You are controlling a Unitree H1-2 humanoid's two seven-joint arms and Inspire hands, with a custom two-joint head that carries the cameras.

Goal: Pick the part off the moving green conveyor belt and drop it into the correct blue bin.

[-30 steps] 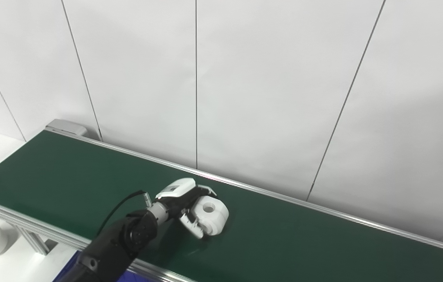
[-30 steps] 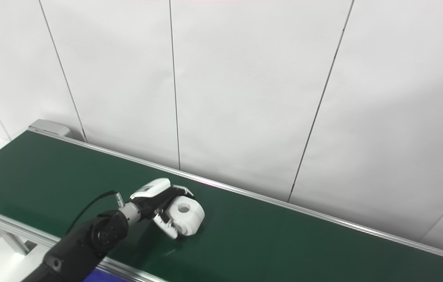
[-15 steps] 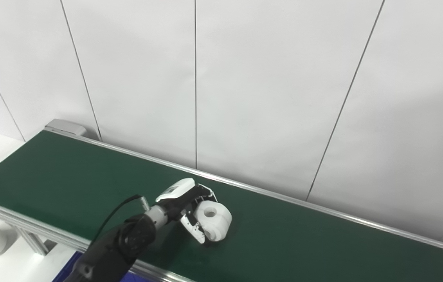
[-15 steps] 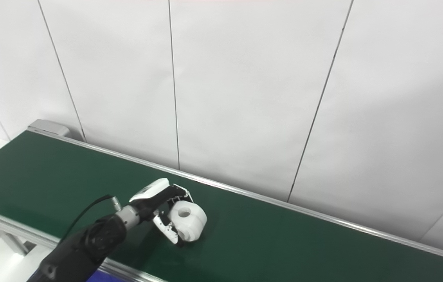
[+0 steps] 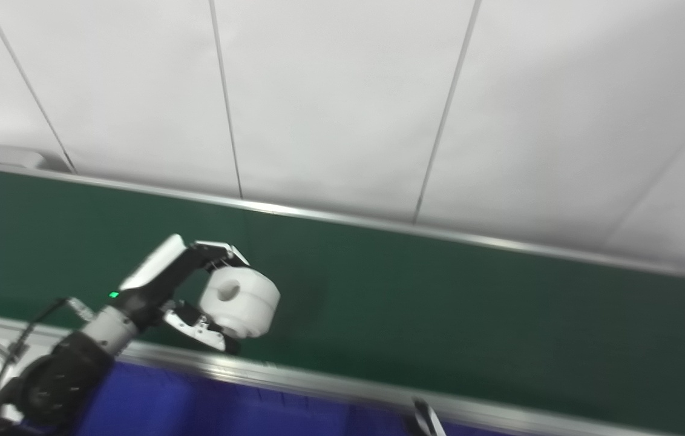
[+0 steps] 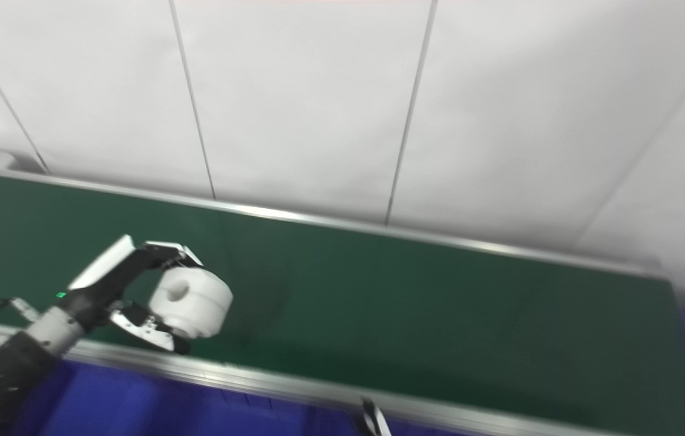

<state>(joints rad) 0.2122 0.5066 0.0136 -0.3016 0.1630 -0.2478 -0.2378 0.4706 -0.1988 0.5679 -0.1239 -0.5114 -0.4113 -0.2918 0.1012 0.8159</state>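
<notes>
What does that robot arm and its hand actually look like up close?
The left hand has a white back shell and dark fingers with silvery metal plates. A small green light glows near its silver-grey wrist. The forearm is rounded matte black, with a thin black cable looping beside it.

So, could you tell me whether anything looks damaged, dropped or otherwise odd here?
Nothing stands out. The left hand grips the intact white part above the near side of the green belt; the frames are merely blurred.

White round part with a centre hole, above the green conveyor belt, near its front edge.
</notes>
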